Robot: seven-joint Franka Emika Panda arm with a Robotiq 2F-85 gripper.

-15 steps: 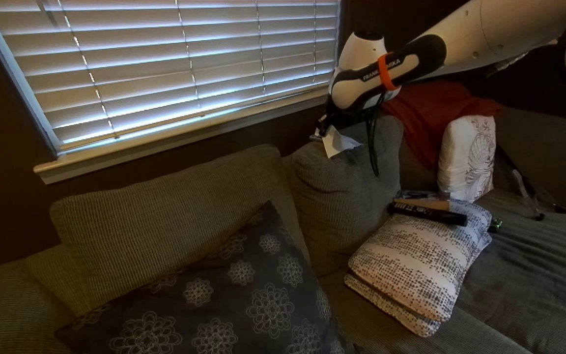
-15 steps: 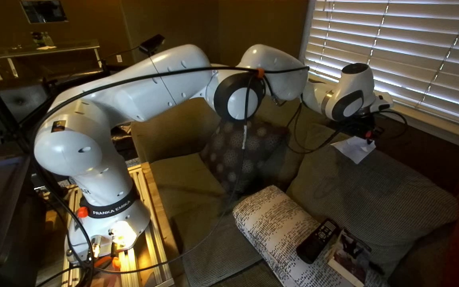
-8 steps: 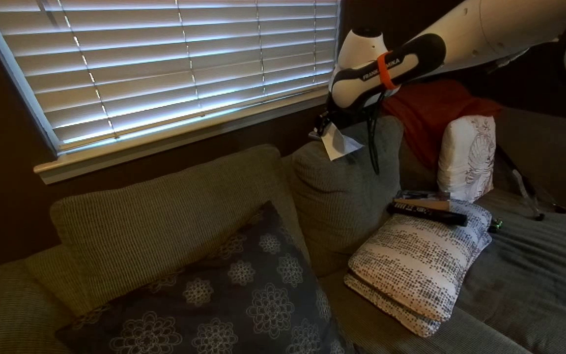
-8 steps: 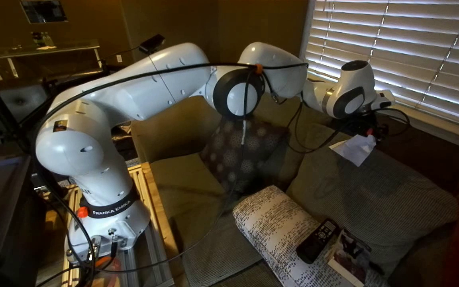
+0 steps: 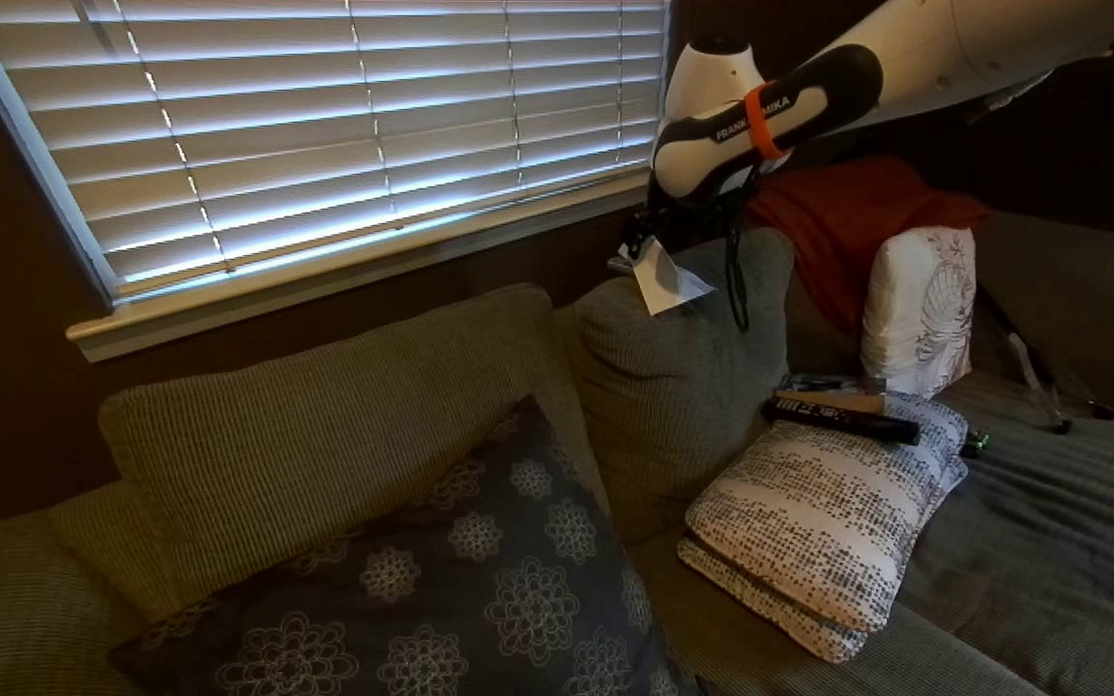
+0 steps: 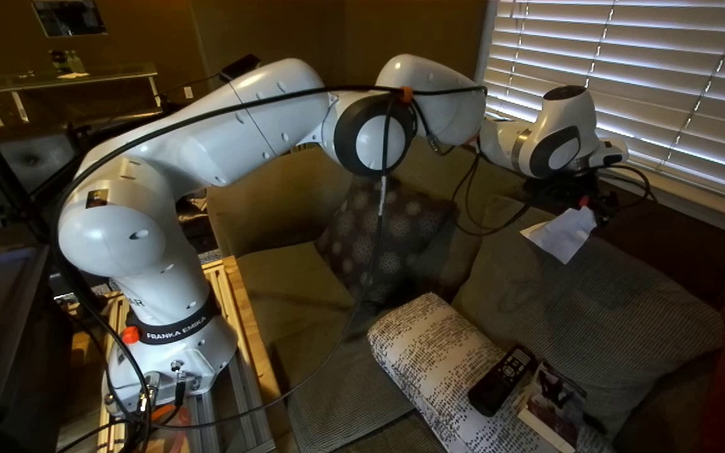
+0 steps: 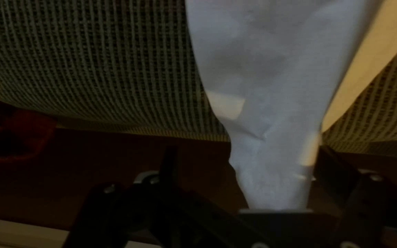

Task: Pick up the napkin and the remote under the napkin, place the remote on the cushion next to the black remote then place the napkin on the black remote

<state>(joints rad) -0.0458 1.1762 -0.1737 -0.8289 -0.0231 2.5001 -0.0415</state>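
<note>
1. Blinds [image 5: 344, 126] fill the 10 o'clock part of an exterior view, as a second ago.
2. At 6 o'clock from them, a dark flowered pillow [image 5: 470, 580] sits unmoved.
3. The tool [image 7: 246, 158] is slightly higher than half a second ago. In the wrist view its fingers [image 7: 169, 167] stand spread, toward 9 and 3 o'clock, with the napkin [image 7: 274, 103] passing between them and a gap showing on its 9 o'clock side.
4. At 5 o'clock from the tool, the napkin rests over the top of the grey back pillow [image 5: 683, 387]. Its lower edge has hardly shifted in the last half second; its upper corner stands a little higher. Whether it touches a finger I cannot tell.
5. The dotted cushion [image 5: 808, 522], at 5 o'clock from the napkin, has stayed put.
6. The black remote [image 5: 842, 421] lies on the cushion toward its 12 o'clock end, as before; a picture-covered item [image 6: 551, 406], box or book I cannot tell, is just beside it in both exterior views.
7. A red cloth [image 5: 857, 217] and a white pillow [image 5: 917, 309] look unchanged.
</note>
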